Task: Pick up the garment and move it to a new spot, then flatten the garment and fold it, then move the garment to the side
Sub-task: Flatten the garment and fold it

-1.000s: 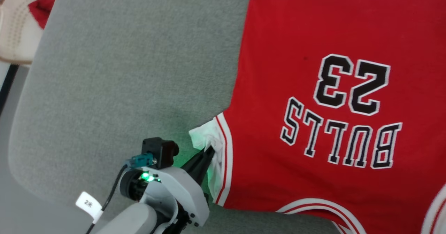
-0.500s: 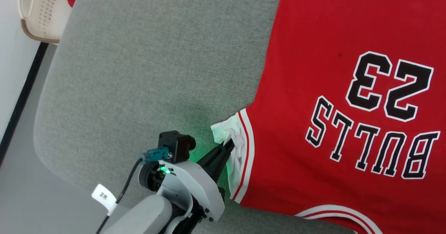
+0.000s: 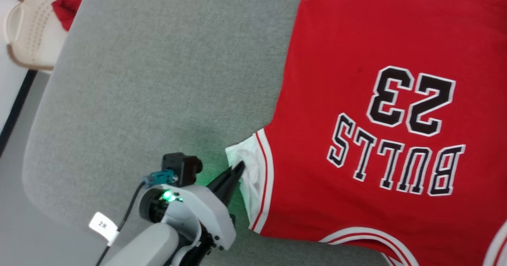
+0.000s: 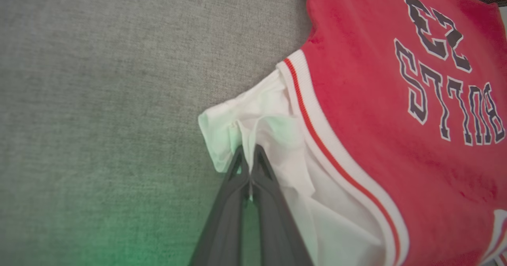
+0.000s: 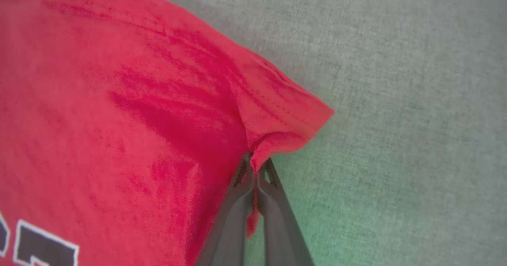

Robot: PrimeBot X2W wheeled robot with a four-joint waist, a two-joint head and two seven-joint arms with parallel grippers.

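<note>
From my head, the garment (image 3: 356, 80) lay spread on the grey cushion's (image 3: 158, 80) right side, my left pincer (image 3: 239, 166) clamped on its white sleeve (image 3: 253, 175) near the front edge. My left wrist showed that sleeve's fold pinched tight. My right wrist showed my right pincer (image 5: 255, 165) gripping a red hem corner.

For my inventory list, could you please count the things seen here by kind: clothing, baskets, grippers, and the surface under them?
red shirt: 1
cream basket: 1
red cloth in the basket: 1
grippers: 2, left gripper and right gripper
grey table: 1
Total: 6
</note>
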